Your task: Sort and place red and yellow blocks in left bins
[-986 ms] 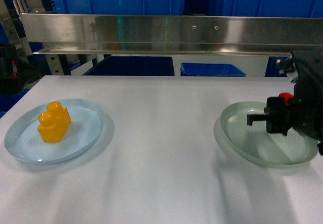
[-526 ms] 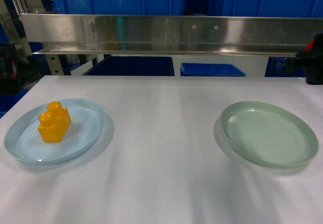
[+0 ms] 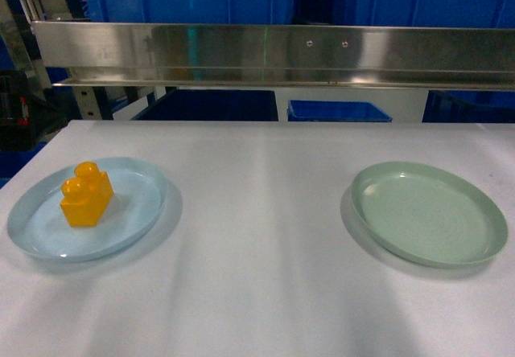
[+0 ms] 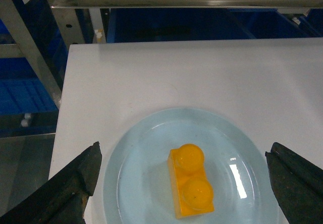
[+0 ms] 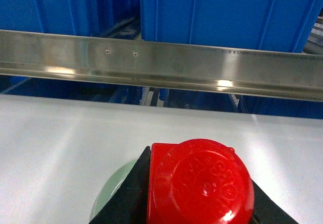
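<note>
White bench (image 3: pixel 257 236) fills the head view, with a stainless steel rail (image 3: pixel 265 51) across its far edge and blue crates (image 3: pixel 338 111) standing behind and below that rail. Two shallow round plates sit well apart on the bench: a pale blue plate (image 3: pixel 137 212) on the left and a pale green plate (image 3: pixel 451 236) on the right. The orange-yellow brick (image 3: pixel 85 194) stands upright on the pale blue plate, about at its centre, two studs on top. The green plate carries nothing in the head view. Only the left gripper shows in the head view, at the left edge.

Left wrist view: the left gripper (image 4: pixel 184 183) hangs above the blue plate, looking down on the brick's two studs. Its dark fingers (image 4: pixel 75 183) are spread wide, one at each lower corner of the picture, both apart from the brick and outside the plate's rim on either side.

Right wrist view: the red cube (image 5: pixel 199 183) fills the lower middle of the picture, round stud facing the camera, pinched between the dark fingers (image 5: pixel 133 188) of the right gripper (image 5: pixel 199 204), which flank it on both sides. Beneath it the edge of the green plate shows, with the bench, steel rail and blue crates beyond. The cube is held clear of the plate; how high cannot be told.
</note>
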Available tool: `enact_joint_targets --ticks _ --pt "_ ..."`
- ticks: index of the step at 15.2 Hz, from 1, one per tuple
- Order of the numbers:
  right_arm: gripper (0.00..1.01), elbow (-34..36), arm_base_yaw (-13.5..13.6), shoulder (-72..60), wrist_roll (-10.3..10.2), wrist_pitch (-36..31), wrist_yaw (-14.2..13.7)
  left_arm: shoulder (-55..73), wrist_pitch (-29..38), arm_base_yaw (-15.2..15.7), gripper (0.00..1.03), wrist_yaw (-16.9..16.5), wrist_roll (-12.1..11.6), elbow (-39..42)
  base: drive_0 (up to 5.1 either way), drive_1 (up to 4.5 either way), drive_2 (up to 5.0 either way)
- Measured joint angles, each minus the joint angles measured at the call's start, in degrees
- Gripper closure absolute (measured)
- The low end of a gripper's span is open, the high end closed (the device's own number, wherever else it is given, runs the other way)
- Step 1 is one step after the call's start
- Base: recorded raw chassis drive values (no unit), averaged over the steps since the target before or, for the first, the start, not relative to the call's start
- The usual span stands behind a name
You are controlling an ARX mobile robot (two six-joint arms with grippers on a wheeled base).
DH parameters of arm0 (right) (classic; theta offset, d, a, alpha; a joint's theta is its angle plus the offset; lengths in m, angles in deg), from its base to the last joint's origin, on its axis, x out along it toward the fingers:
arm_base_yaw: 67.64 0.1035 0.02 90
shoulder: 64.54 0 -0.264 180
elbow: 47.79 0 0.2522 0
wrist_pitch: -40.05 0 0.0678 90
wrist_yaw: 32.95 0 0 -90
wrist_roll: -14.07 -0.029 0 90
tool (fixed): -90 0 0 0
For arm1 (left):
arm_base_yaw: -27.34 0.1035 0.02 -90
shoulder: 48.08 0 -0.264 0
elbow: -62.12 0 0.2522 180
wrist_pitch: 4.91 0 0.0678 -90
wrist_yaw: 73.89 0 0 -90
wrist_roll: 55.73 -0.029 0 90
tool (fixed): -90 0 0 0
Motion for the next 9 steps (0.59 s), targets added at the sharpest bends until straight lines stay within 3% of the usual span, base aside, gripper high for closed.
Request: enact_joint_targets --ticks 6,9 --pt "0.74 0.1 0.0 0.1 0.0 -0.2 0.0 6.6 -1.7 -2.4 0.05 0.5 -0.1 -5.2 0.0 0.00 0.0" --pt "0.74 0.1 0.0 0.1 0.0 -0.2 0.0 14.1 -2.0 -3.1 0.05 2.6 0.1 -11.5 0.0 0.00 0.0"
